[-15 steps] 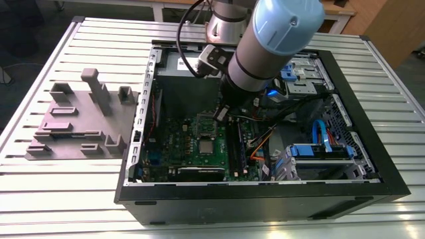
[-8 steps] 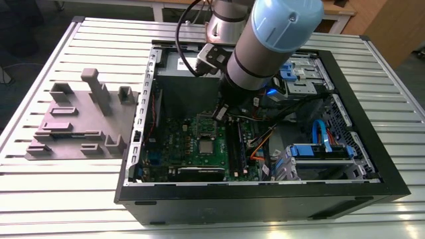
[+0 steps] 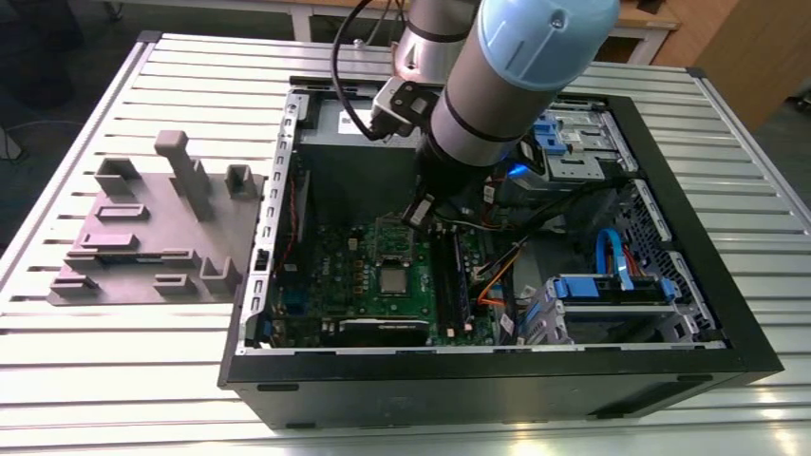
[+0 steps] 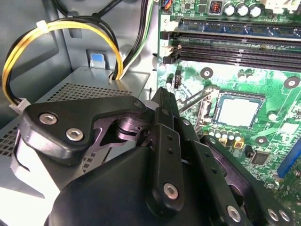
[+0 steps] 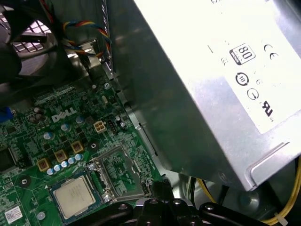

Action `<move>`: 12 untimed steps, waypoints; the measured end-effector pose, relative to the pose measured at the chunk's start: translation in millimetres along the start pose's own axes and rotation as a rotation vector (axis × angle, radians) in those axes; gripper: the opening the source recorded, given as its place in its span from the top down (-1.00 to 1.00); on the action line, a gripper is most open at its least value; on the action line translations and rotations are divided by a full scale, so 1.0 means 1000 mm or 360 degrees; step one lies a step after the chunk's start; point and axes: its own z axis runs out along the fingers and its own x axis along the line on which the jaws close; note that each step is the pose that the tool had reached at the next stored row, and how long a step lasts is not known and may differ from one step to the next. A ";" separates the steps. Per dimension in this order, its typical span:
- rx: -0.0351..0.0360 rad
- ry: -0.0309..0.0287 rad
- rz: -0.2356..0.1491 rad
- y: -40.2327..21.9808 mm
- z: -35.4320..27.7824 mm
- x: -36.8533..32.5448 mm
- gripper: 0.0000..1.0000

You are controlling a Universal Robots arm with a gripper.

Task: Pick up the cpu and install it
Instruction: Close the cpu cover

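An open computer case (image 3: 709,323) lay on the slatted counter (image 3: 127,380), with the green motherboard (image 3: 367,285) flat on its floor and the big grey metal box (image 5: 211,94) beside that board. The arm reached down into the case, its gripper (image 4: 162,101) hanging above the board near the grey box; the fingers were clenched. The cpu (image 3: 397,279) sat in its socket in the middle of the motherboard, apart from the gripper, also seen in both wrist views (image 4: 239,112) (image 5: 74,197).
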 end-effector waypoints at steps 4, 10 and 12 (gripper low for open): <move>0.0001 0.00012 0.0000 0.0023 -0.0018 0.0007 0.79; 0.0001 0.00014 -0.0001 0.0031 -0.0035 0.0007 0.79; 0.0001 0.00015 0.0000 0.0035 -0.0049 0.0005 0.79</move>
